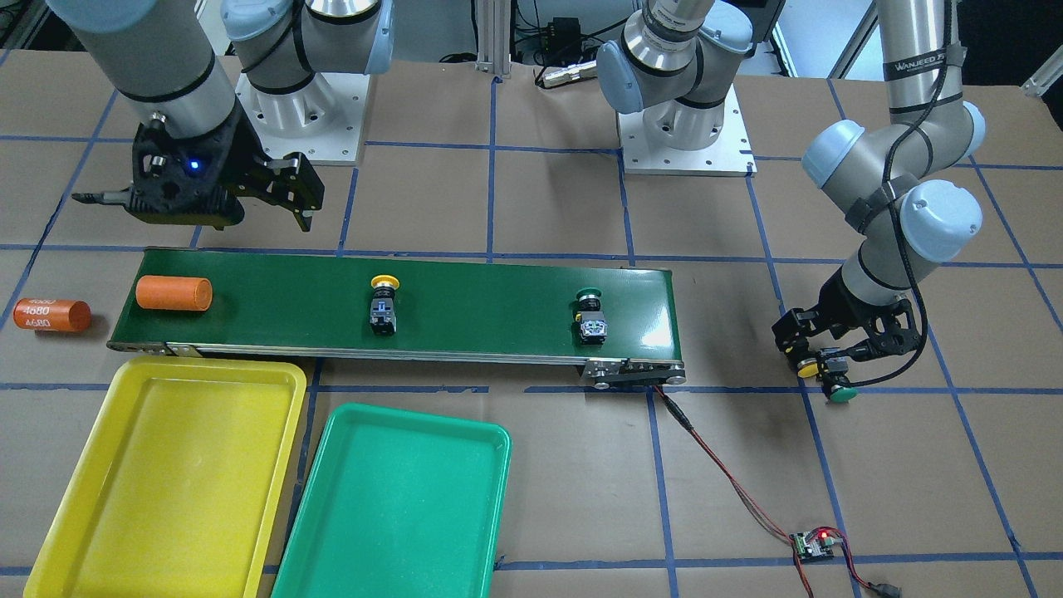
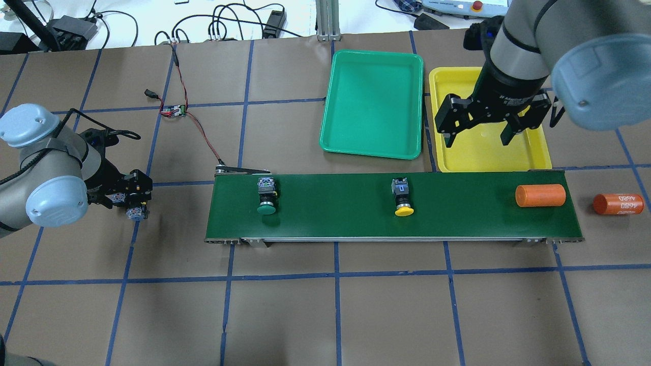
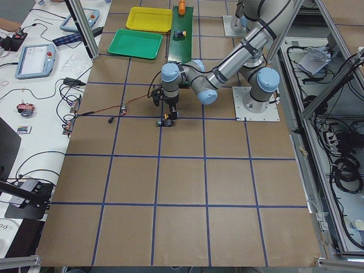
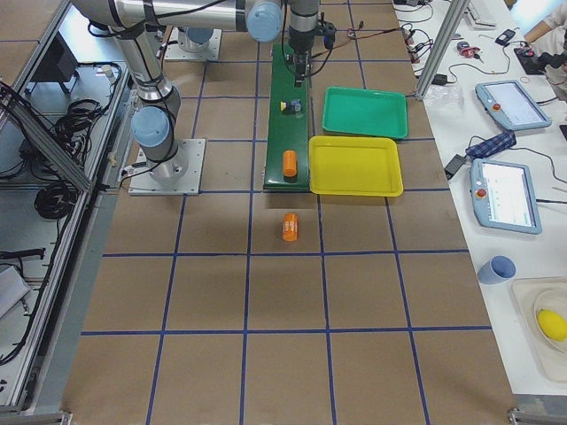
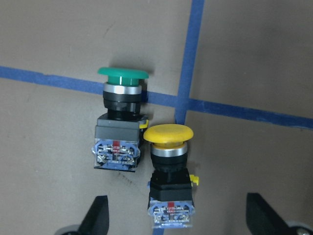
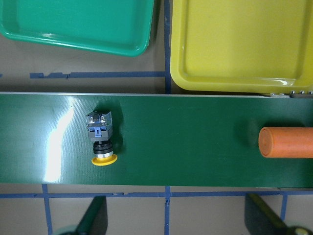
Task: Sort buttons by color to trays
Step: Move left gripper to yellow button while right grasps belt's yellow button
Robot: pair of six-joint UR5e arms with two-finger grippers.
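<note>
Two buttons lie on the dark-green belt (image 1: 498,286): a yellow-capped one (image 1: 384,306) near its middle and a green-capped one (image 1: 590,316) nearer the motor end. Two more lie side by side on the table off that end, a yellow one (image 5: 169,171) and a green one (image 5: 120,122). My left gripper (image 1: 830,359) hangs open just above this pair, its fingers (image 5: 95,218) wide on either side. My right gripper (image 2: 478,138) is open and empty, high above the belt. The green tray (image 2: 374,101) lies beside the yellow one; both trays hold nothing.
An orange cylinder (image 1: 174,293) lies on the belt's end by the right arm, and another (image 1: 51,315) on the table beyond it. A red-black cable runs from the belt motor to a small circuit board (image 1: 814,544).
</note>
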